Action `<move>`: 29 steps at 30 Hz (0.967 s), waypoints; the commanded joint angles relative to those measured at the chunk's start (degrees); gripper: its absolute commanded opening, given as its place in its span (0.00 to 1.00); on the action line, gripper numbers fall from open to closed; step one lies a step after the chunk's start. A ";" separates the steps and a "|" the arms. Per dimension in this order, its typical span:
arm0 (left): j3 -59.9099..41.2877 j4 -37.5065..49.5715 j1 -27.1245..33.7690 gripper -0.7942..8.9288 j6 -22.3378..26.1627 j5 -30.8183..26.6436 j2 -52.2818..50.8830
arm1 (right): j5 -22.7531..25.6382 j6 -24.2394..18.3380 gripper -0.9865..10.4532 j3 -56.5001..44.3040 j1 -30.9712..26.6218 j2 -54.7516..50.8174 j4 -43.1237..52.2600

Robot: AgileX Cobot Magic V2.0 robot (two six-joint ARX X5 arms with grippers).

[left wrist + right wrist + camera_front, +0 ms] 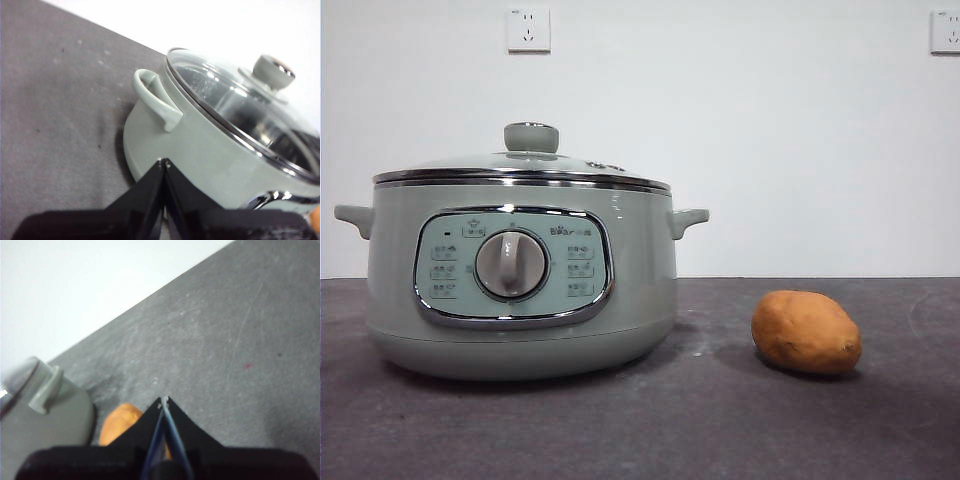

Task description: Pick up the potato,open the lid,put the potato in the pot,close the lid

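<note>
You see the sage-green pot (520, 290) with its glass lid (525, 165) seated on; the orange-brown potato (806, 332) lies beside it, apart.

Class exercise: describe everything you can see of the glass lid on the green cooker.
The round, shallow-domed glass lid has a shiny chrome rim and a pale green round knob on top. It sits closed and level on the large sage-green electric pot, its rim resting all round the pot's top edge. The glass is clear, showing a dark interior. No gripper touches it.
</note>
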 commanded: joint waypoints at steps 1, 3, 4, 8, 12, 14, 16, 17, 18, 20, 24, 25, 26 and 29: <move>-0.83 0.85 0.13 0.08 -4.24 0.26 -0.09 | 0.07 3.89 0.09 -0.66 0.02 -0.04 -0.24; -0.81 1.03 0.13 0.08 -4.24 0.33 -0.09 | -0.07 3.87 0.09 -0.66 0.02 -0.02 -0.24; -0.81 1.14 0.13 0.08 -4.24 0.35 -0.09 | -0.15 3.87 0.09 -0.66 0.02 -0.02 -0.24; -0.33 1.53 0.13 0.08 -4.24 1.79 -0.09 | -2.51 3.89 0.08 -0.04 0.02 0.02 -0.55; 2.43 -1.11 0.13 0.08 -4.15 1.79 -0.09 | -3.15 3.52 0.08 3.10 0.02 1.27 -4.07; 4.63 -3.10 0.13 0.08 -3.72 1.79 -0.09 | -3.15 2.56 0.08 5.27 0.02 2.38 -5.86; 7.19 -5.64 0.13 0.08 -3.19 1.79 -0.02 | -3.30 0.42 0.08 7.72 0.02 3.89 -6.97; 8.70 -7.06 0.13 0.08 -2.25 1.79 0.13 | -3.61 -0.83 0.08 9.16 0.02 4.94 -7.48; 10.01 -8.26 0.13 0.08 -1.38 1.79 0.39 | -4.11 -1.99 0.08 10.51 0.02 5.97 -7.78; 13.27 -10.95 0.13 0.08 0.92 1.79 1.22 | -4.66 -4.28 0.08 14.27 0.02 8.96 -9.07; 19.63 -15.67 0.13 0.08 4.87 1.75 4.13 | -4.66 -7.91 0.08 21.68 0.02 14.93 -12.72; 21.42 -16.83 0.13 0.08 6.27 1.75 5.20 | -4.66 -9.03 0.08 23.78 0.02 16.61 -13.59; 23.28 -17.99 0.13 0.08 7.80 1.75 6.43 | -4.68 -10.27 0.08 25.81 0.02 18.27 -14.38; 28.79 -21.27 0.13 0.08 12.13 1.75 10.54 | -4.70 -12.85 0.08 31.80 0.02 22.88 -16.87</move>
